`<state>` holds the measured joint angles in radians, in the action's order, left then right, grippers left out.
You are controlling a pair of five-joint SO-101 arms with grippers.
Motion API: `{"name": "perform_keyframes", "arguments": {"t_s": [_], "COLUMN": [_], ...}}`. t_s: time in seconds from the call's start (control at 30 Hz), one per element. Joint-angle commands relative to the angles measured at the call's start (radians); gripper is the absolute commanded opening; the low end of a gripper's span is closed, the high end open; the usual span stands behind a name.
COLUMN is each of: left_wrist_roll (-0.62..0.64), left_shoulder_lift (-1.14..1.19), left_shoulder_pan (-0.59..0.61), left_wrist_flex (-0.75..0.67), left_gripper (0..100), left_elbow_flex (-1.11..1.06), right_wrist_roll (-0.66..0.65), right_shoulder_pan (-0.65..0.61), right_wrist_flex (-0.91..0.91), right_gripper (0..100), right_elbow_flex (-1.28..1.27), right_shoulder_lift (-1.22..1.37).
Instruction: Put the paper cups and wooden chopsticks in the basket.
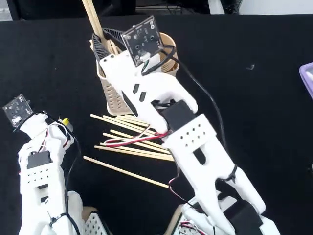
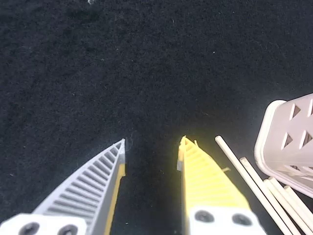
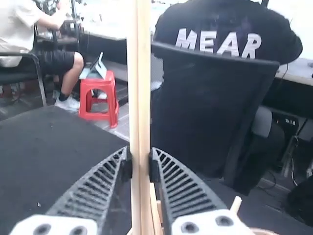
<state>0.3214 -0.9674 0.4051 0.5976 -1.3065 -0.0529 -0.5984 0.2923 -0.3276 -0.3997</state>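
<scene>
Near left: left gripper hangs over bare table, jaws apart, holding nothing. Basket corner and some loose sticks lie just to its right.

Mid-table: loose sticks in a fanned pile, one stick lying apart on the near side. None of these is in the basket yet.

Farther: basket just beyond the pile, largely under the right arm.

Far: right gripper is clamped on a pair of sticks, held upright above the basket's far end. Cup sits just right of the gripper (in the basket or beside it, cannot tell).

Step in hand, as judged: dropping this pair into the basket. Next move calls for lowering the sticks' bottom ends inside the rim before letting go; released high, they may tip out. Pile on the table remains.
</scene>
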Motion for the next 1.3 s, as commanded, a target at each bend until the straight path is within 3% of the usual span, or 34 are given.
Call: {"name": "perform_keyframes", "arguments": {"t_s": [0.0,0.3,0.4,0.47,0.67,0.83,1.07,1.17,1.27], "left_wrist_roll": [0.005,0.005,0.005,0.005,0.005,0.005,0.005,0.005,0.005], "left_shoulder_lift": [-0.018,-0.018,-0.018,-0.018,-0.018,-0.018,-0.018,-0.018,-0.018], "left_shoulder_pan": [0.002,0.002,0.002,0.002,0.002,0.002,0.002,0.002,0.002], "left_wrist_flex": [-0.017,-0.017,-0.017,-0.017,-0.017,-0.017,-0.017,-0.017,-0.018], "left_gripper": [18,18,18,18,18,18,18,18,18], "left_elbow_flex": [0.013,0.013,0.013,0.013,0.013,0.013,0.013,0.013,0.013], "right_wrist_roll": [0.002,0.000,0.005,0.006,0.003,0.002,-0.021,-0.180,-0.353], "right_shoulder_pan": [0.023,0.023,0.023,0.023,0.026,0.018,-0.005,0.014,0.107], "right_wrist_flex": [-0.097,-0.184,-0.183,-0.158,-0.040,0.186,0.822,0.947,0.924], "right_gripper": [1.1,1.7,9.3,14.2,14.9,14.9,15.2,15.2,15.3], "right_elbow_flex": [-0.039,-0.160,-0.160,-0.159,-0.107,-0.084,-0.165,-0.305,-0.484], "right_shoulder_lift": [0.021,0.058,0.058,0.054,-0.028,-0.229,-0.404,-0.414,-0.414]}}
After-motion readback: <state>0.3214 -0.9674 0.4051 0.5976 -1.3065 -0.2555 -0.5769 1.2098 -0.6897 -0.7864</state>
